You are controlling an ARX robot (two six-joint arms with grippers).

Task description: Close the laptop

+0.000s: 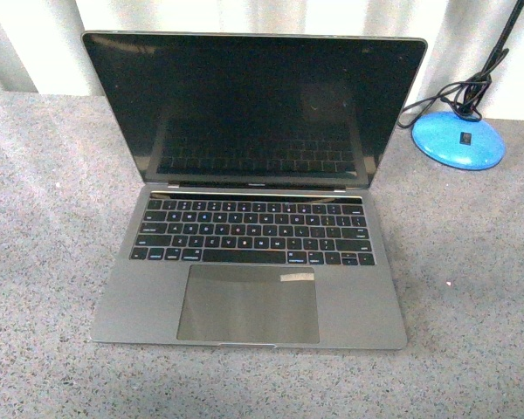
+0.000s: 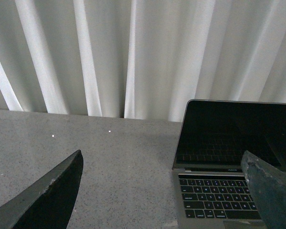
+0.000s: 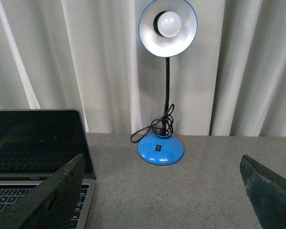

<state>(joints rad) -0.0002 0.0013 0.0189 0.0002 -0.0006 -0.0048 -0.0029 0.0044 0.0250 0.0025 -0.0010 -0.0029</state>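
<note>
A pale, pleated fabric curtain [image 2: 133, 57] hangs as the backdrop behind a grey, speckled stone-like tabletop [image 1: 472, 288].

The thin space-grey metal laptop [image 1: 249, 244] sits on the tabletop, straight ahead of the robot and roughly centred in the front view. Its lid stands open, tilted slightly back, and the glossy black screen is dark, mirroring the rows of black keys. The large trackpad lies towards the robot, and the hinge side faces the curtain.

A desk lamp with a round blue base [image 3: 160, 149] stands on the tabletop to the right of the laptop and further back, apart from it. Its thin black neck rises to a blue-rimmed, white-lined shade with a round white bulb. A black cord [image 3: 155, 126] is looped around the foot of the neck.

The left gripper [image 2: 162, 157] hangs to the left of the laptop with its two dark fingers spread wide and nothing between them. The right gripper [image 3: 162, 160] hangs to the right of the laptop, facing the lamp, and is likewise spread and empty. Neither touches the laptop.

A small pale strip [image 1: 297, 277] lies at the trackpad's upper right edge.
</note>
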